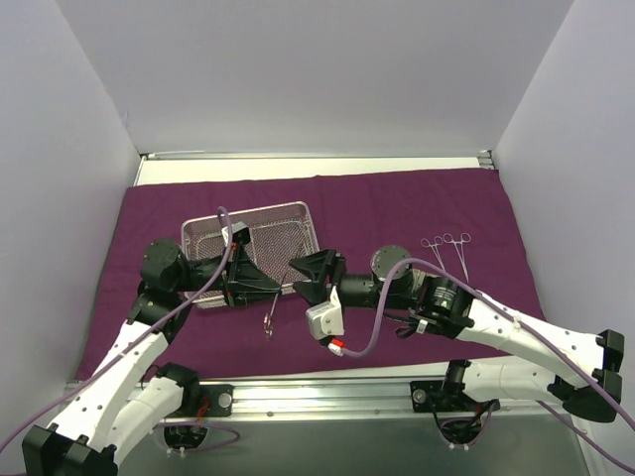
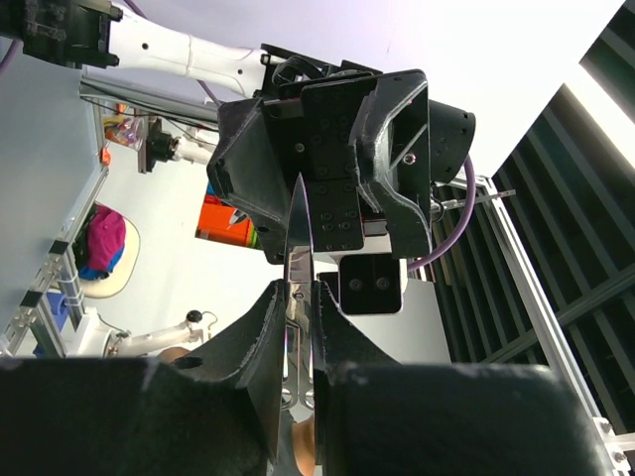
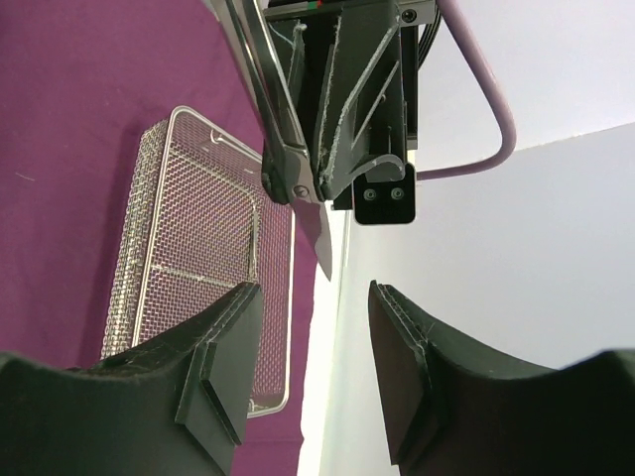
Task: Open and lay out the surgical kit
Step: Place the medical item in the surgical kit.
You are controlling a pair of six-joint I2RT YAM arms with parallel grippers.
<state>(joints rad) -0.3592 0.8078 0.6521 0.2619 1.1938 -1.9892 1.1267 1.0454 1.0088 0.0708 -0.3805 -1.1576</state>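
The dark purple cloth wrap (image 1: 397,203) lies spread flat on the table. The silver wire-mesh tray (image 1: 260,226) sits on its left half and also shows in the right wrist view (image 3: 189,248). My left gripper (image 1: 278,287) is shut on a pair of steel scissors (image 1: 268,320) just in front of the tray. Their handles hang down and the blade points at my right gripper. In the left wrist view the scissors (image 2: 300,238) stand between the closed fingers (image 2: 260,337). My right gripper (image 1: 306,274) is open and empty, facing the scissors' tip (image 3: 281,159). Two forceps (image 1: 446,248) lie on the cloth at the right.
White walls close in the table on the left, back and right. The bare white table edge (image 1: 298,169) runs behind the cloth. A metal rail (image 1: 327,397) carries both arm bases at the near edge. Purple cables loop over both arms.
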